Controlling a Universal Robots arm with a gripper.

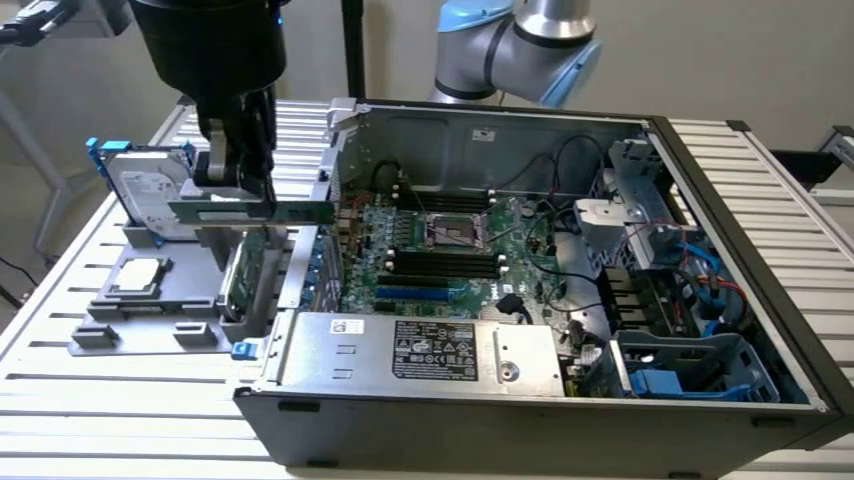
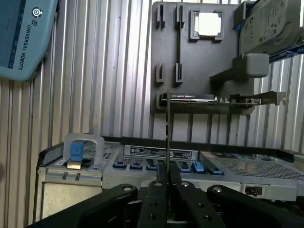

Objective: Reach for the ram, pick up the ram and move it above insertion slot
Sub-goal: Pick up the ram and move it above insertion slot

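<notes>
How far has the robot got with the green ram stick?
Reaching and grabbing look done: the pincer is shut on the ram, holding it in the air over the grey holder tray. The carrying is in hand. Left to do: the ram is not yet above the black memory slots inside the computer case. It hangs outside the case, on the exterior view's left.

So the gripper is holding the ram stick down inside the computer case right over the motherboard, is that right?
Not quite. The gripper is shut on the ram, but the exterior view shows it outside the computer case, above the grey holder tray at that view's left, not over the motherboard.
</notes>
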